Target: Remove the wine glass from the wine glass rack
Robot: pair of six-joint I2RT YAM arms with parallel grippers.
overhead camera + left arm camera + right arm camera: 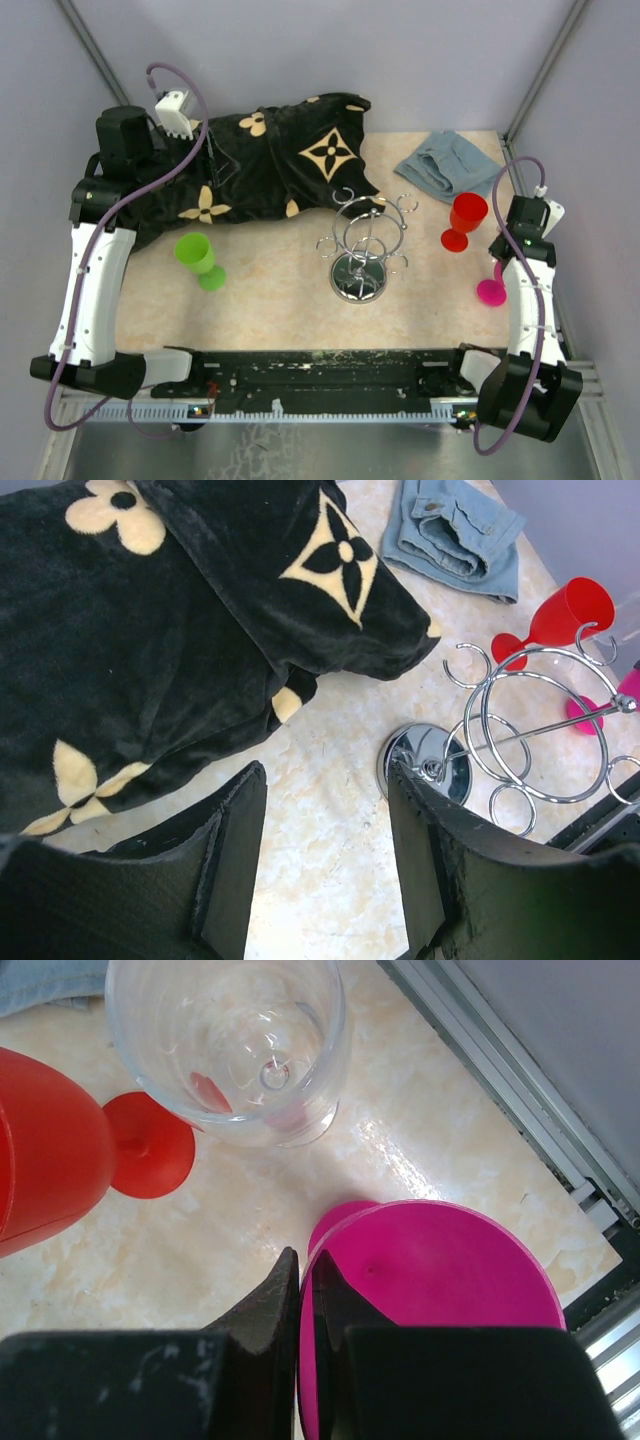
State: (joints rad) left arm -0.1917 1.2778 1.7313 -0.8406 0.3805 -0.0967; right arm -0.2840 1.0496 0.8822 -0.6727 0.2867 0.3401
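Right wrist view showed our right end effector (pixel 306 1300) pinching the rim of the pink wine glass (pixel 440 1270), one finger inside and one outside. We think that grip suited its thin wall. The glass was off the wine glass rack (pixel 365 245), well apart to the rack's right. Our left end effector (pixel 325 840) was spread wide and held nothing, with the rack just ahead.

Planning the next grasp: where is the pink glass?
Top view: the pink glass sits on the table's right side, beside the red glass, its rim pinched in the right gripper.
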